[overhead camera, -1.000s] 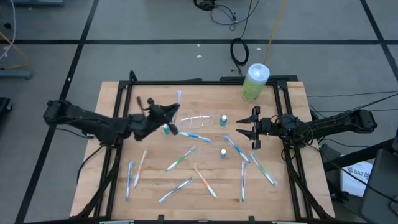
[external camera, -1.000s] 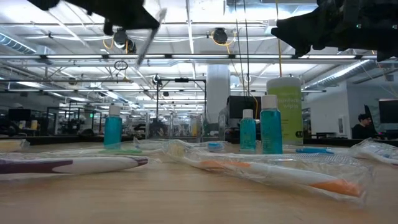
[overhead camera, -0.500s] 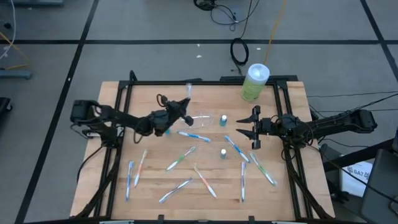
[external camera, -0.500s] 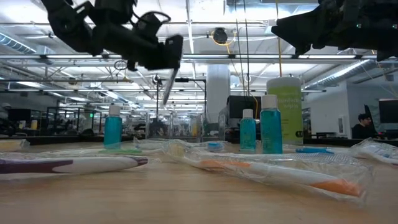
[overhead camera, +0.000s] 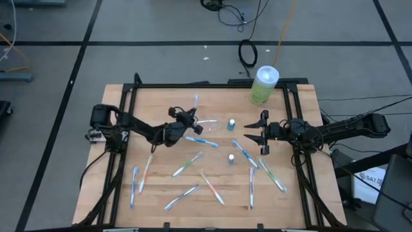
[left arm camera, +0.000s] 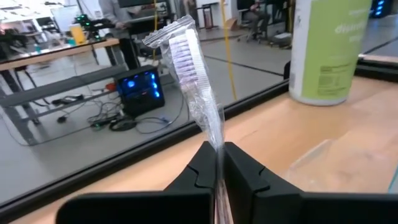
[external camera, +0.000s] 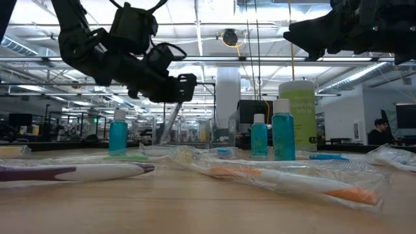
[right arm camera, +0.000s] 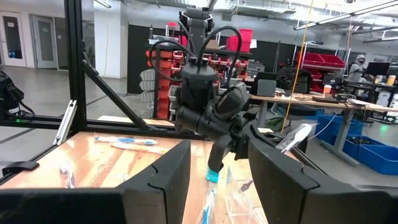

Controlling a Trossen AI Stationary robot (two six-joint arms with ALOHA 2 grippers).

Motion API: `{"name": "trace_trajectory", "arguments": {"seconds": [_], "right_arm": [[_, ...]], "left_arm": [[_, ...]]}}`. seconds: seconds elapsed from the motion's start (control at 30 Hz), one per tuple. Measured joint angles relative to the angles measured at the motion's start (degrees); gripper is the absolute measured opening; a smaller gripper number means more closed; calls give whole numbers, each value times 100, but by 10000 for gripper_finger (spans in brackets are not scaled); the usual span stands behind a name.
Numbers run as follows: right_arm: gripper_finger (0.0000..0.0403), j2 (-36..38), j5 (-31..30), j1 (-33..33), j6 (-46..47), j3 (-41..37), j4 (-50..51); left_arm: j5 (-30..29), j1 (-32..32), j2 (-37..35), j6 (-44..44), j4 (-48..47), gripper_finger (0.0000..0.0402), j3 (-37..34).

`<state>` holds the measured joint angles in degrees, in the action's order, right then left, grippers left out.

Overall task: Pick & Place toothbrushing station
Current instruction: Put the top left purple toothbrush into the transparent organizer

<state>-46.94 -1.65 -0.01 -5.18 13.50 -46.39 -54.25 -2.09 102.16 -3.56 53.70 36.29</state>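
Where toothbrushes [overhead camera: 187,164] scatter, wooden table [overhead camera: 161,193] meets workshop.

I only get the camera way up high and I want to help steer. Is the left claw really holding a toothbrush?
Observer: Yes. The left wrist view shows the left gripper shut on a wrapped toothbrush, with the bristle end poking out past it.
Operator: Is the brush touching the table?
Observer: In the low view it slants down from the gripper, not upright. Its lower end is lost behind things on the table, so I cannot tell.
Operator: What about the other claw?
Observer: The right wrist view shows the right gripper open, with nothing held between its fingers.
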Motion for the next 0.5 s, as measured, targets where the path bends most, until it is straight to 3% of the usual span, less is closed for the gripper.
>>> {"name": "trace_trajectory", "arguments": {"seconds": [0.5], "right_arm": [[155,0,0,0,-31,0,-297]], "left_arm": [[170,20,-1,-119,-442,52,-2]]}}
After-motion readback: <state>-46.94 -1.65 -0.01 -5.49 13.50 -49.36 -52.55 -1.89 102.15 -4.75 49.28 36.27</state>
